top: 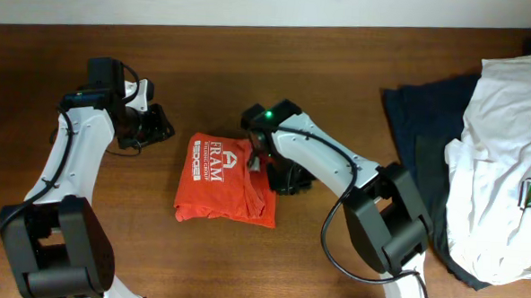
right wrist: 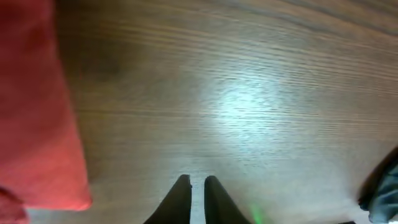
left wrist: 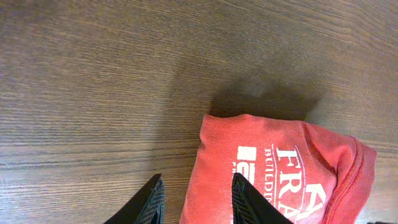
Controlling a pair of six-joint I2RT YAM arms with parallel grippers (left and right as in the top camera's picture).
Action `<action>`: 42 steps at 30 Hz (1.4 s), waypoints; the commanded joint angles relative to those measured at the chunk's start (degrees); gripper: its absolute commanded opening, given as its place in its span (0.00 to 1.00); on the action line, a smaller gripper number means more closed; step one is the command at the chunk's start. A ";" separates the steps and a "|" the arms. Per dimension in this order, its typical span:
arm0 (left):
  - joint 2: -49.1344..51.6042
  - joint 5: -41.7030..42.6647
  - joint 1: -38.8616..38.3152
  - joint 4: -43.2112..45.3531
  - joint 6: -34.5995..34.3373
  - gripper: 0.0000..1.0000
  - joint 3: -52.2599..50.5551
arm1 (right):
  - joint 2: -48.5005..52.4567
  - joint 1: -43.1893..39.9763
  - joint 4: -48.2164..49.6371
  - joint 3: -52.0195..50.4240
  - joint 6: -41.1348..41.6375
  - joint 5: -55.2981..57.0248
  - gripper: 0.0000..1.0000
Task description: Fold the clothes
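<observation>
The clothes are an orange-red T-shirt [top: 224,183] with white printed lettering, lying folded into a small rectangle at the middle of the table. My left gripper [top: 154,126] hovers at the shirt's left edge. In the left wrist view its jaws [left wrist: 196,202] stand open, one finger over bare wood and the other over the shirt [left wrist: 273,174], with the fabric edge between them. My right gripper [top: 287,179] is just right of the shirt. In the right wrist view its jaws [right wrist: 197,193] are shut to a thin slit over bare table, holding nothing, with the shirt [right wrist: 31,112] at the far left.
A dark navy garment [top: 419,129] lies at the right of the wooden table [top: 162,272], with a white garment [top: 503,150] heaped over it up to the right edge. A dark corner of cloth [right wrist: 379,199] shows at the lower right of the right wrist view.
</observation>
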 commanded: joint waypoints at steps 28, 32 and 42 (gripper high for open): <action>1.46 1.05 -8.00 2.14 3.48 0.49 0.39 | -2.45 -1.11 -1.38 -1.16 -1.92 -2.05 0.38; 2.91 -0.92 -10.34 4.92 3.74 0.49 0.39 | -9.14 -3.78 0.48 -0.26 -5.62 -9.09 0.37; 18.51 -10.12 -12.87 -2.32 4.92 0.37 0.39 | -7.45 -2.62 12.90 -9.66 -17.62 -30.80 0.38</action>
